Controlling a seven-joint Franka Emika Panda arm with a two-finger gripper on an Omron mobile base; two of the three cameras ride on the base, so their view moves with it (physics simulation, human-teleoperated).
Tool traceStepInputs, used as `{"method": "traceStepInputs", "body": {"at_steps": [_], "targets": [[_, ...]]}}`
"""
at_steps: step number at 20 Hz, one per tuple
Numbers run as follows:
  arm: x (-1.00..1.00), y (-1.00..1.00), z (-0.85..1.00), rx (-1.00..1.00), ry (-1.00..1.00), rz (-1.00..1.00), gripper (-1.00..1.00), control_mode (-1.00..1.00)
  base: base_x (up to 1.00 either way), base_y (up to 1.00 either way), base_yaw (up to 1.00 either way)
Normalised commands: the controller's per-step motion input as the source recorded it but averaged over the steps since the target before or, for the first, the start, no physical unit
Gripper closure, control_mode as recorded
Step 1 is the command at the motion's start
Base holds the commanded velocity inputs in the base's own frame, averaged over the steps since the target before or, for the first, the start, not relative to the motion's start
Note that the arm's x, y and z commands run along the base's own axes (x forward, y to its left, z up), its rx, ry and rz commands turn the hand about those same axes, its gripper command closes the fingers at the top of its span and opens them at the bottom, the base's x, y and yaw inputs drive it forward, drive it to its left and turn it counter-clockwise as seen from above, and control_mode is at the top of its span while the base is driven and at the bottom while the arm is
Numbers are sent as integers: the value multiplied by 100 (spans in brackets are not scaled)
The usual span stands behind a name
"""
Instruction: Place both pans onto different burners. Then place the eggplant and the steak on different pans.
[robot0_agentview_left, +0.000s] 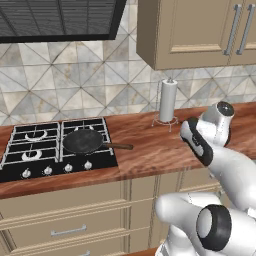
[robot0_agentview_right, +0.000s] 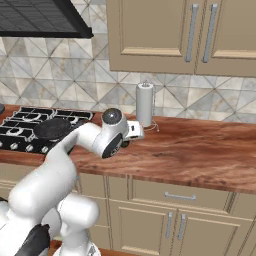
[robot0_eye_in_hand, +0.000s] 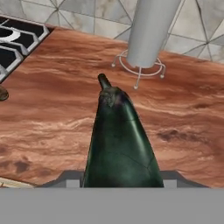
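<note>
Eggplant (robot0_eye_in_hand: 119, 140) sat clamped in gripper, stem pointing up-frame; pan (robot0_agentview_left: 83, 141) on stove (robot0_agentview_left: 30, 150) lay far left in left base view.

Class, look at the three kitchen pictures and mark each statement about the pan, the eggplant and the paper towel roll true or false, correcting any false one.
1. A dark pan sits on the cooktop. True.
2. The eggplant lies inside that pan. False: the hand view shows it held in the claw over the wooden counter.
3. The paper towel roll stands upright on the counter. True.
4. The pan's handle points toward the wall tiles. False: it points right, out over the counter.
5. The cabinet doors above the counter hang open. False: they are shut.
</note>
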Motion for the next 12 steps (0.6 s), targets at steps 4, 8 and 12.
{"method": "traceStepInputs", "body": {"at_steps": [4, 8, 12], "targets": [[-60, 31, 80, 0, -1, 10, 100, -100, 0, 0, 0], [-49, 49, 74, 0, -2, 11, 100, -100, 0, 0, 0], [-58, 68, 20, -4, -16, 5, 100, -100, 0, 0, 0]]}}
